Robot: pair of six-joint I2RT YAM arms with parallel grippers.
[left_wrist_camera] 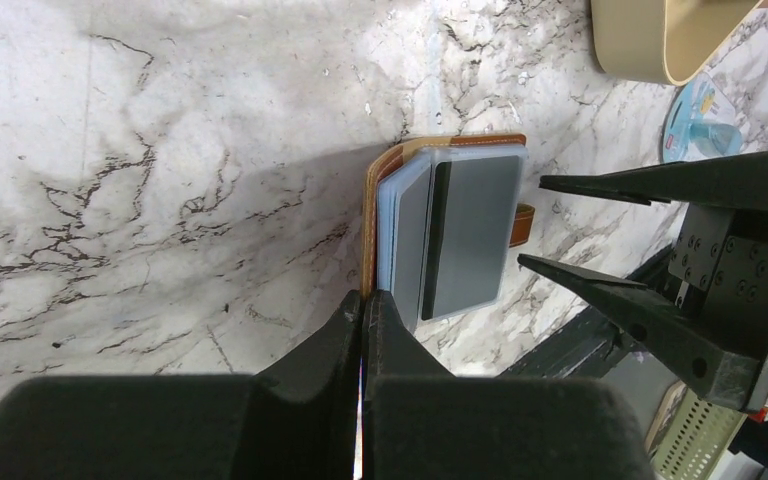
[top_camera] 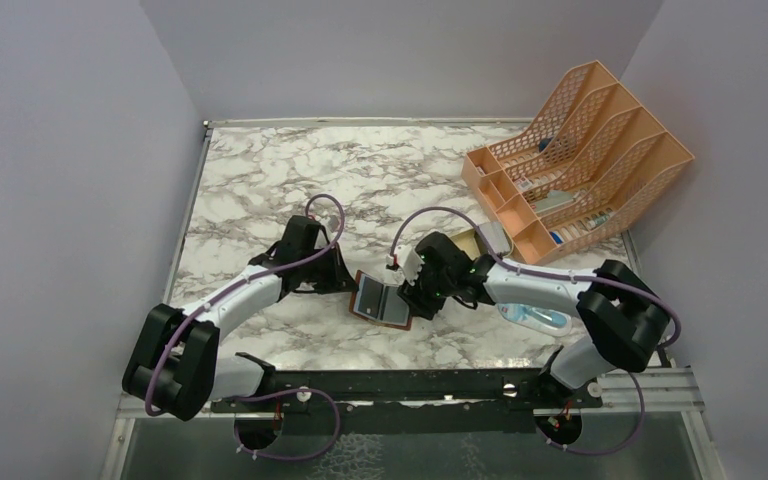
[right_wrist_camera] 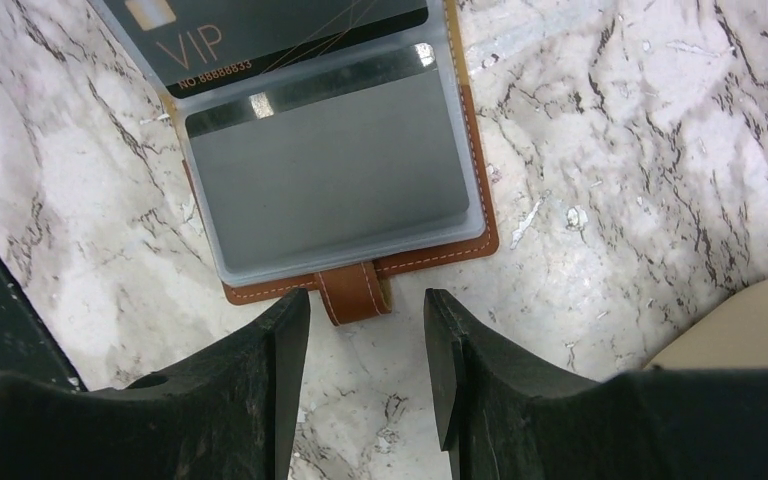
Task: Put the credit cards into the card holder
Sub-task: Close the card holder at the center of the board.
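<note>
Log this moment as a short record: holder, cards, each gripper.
card holder: open on the marble table, sleeves up
cards: dark VIP card and a grey card, both sleeved
left gripper: shut, tips at the holder's cover edge; pinch unclear
right gripper: open, jaws either side of the strap tab, not touching
</note>
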